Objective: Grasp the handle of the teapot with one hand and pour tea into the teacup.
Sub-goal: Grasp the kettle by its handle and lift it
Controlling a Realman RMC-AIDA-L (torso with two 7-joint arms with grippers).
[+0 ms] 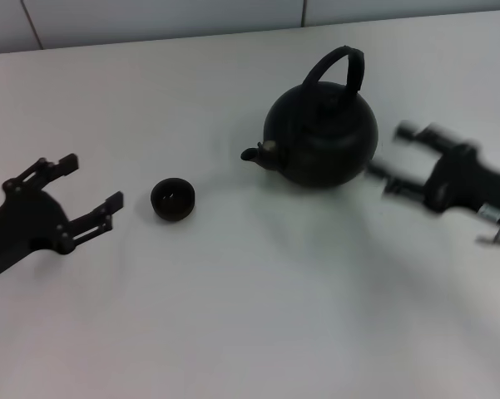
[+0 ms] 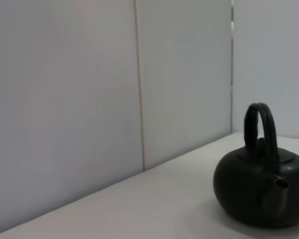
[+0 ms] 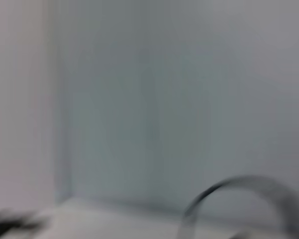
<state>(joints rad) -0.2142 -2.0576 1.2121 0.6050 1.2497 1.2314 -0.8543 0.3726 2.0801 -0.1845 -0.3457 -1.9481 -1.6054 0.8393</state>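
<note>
The round black teapot stands on the white table, its stubby spout pointing left toward the small dark teacup. Its arched black handle loops over the lid, free of any grip. The left wrist view also shows the teapot and the handle. In the right wrist view the handle appears only as a blurred arc. My right gripper is open just right of the teapot, blurred with motion. Left of the teacup, a short gap away, my left gripper moves open above the table.
The white table runs back to a pale panelled wall. Open tabletop lies in front of the teapot and cup.
</note>
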